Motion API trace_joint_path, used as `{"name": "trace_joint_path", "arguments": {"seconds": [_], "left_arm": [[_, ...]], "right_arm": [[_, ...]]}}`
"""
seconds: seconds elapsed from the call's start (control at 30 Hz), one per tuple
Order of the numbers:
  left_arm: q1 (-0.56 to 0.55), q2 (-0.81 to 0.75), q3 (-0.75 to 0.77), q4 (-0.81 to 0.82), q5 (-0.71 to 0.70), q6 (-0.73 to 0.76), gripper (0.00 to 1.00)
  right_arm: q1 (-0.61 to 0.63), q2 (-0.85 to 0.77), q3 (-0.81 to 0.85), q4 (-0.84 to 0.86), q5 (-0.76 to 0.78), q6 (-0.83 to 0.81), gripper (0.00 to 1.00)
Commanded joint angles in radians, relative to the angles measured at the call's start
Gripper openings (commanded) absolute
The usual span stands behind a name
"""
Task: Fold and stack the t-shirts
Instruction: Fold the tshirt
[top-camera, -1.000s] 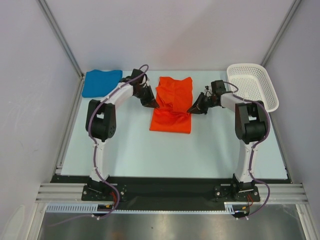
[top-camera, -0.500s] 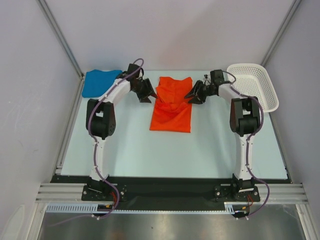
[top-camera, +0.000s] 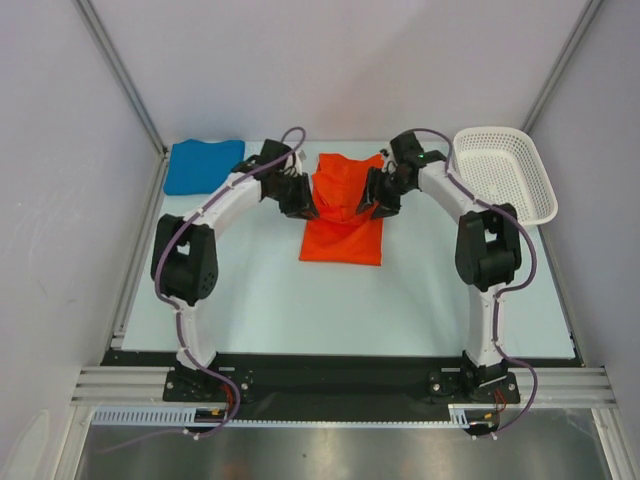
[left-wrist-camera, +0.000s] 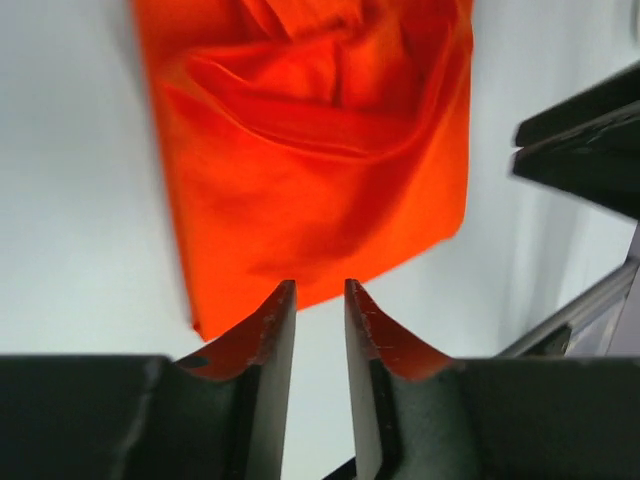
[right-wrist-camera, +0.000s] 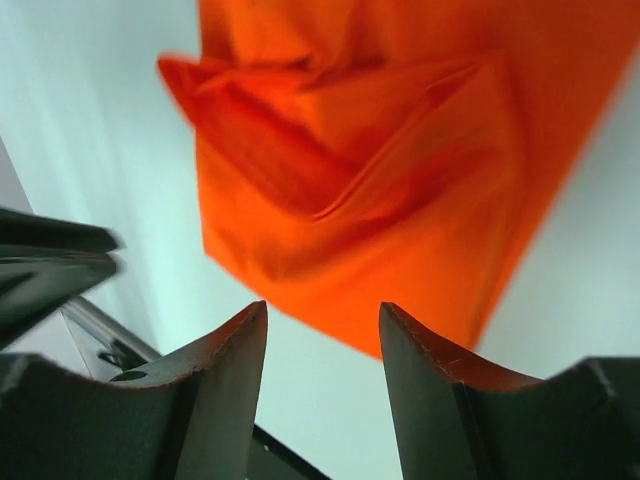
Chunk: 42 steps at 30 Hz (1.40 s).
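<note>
orange-red t-shirt (top-camera: 343, 215), part-folded at frame centre. left gripper (top-camera: 303, 207) and right gripper (top-camera: 380, 207) flank it, fingers parted and empty, seemingly to take opposite edges. blue t-shirt (top-camera: 203, 165) lies upper left.

Bright, even light falls from above; shadows are faint. Both wrist views are soft, the orange shirt (right-wrist-camera: 380, 150) blurred.

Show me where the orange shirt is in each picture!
Top external: the orange shirt lies in the middle of the table, toward the far edge.
Left wrist: the shirt fills the upper middle of the picture.
Right wrist: the shirt fills the top and right of the picture.
Shared landmark: the crumpled fold across the shirt's middle shows in all three.
</note>
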Motion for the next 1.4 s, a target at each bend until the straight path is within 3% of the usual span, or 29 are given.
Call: {"name": "trace_joint_path", "arguments": {"seconds": [0.0, 0.1, 0.2, 0.27, 0.3, 0.4, 0.73, 1.1, 1.37], "left_arm": [[-0.05, -0.022, -0.049, 0.051, 0.075, 0.058, 0.28], [-0.06, 0.005, -0.031, 0.053, 0.103, 0.045, 0.24], [-0.06, 0.053, -0.002, 0.024, 0.136, 0.03, 0.18], [-0.06, 0.082, 0.004, 0.024, 0.146, 0.012, 0.17], [-0.06, 0.088, 0.009, 0.025, 0.152, 0.007, 0.16], [-0.06, 0.091, 0.029, 0.04, 0.149, -0.007, 0.15], [-0.06, 0.064, -0.014, 0.028, 0.13, -0.001, 0.15], [-0.06, -0.038, -0.196, 0.063, 0.133, 0.001, 0.14], [-0.058, -0.067, -0.206, 0.07, 0.13, -0.005, 0.14]], "right_arm": [[0.034, -0.055, -0.032, -0.01, 0.053, -0.046, 0.54], [0.01, -0.019, -0.002, -0.004, 0.044, -0.048, 0.46], [0.0, 0.033, 0.038, -0.005, -0.028, -0.059, 0.27], [-0.005, 0.065, 0.061, -0.023, -0.019, -0.069, 0.23], [-0.008, 0.068, 0.07, -0.022, 0.01, -0.086, 0.24], [-0.023, 0.071, 0.075, 0.003, 0.03, -0.115, 0.43], [-0.052, 0.146, 0.096, 0.084, -0.02, -0.175, 0.54], [-0.051, 0.248, 0.213, 0.087, -0.04, -0.18, 0.48], [-0.045, 0.274, 0.235, 0.095, -0.08, -0.158, 0.43]]}}
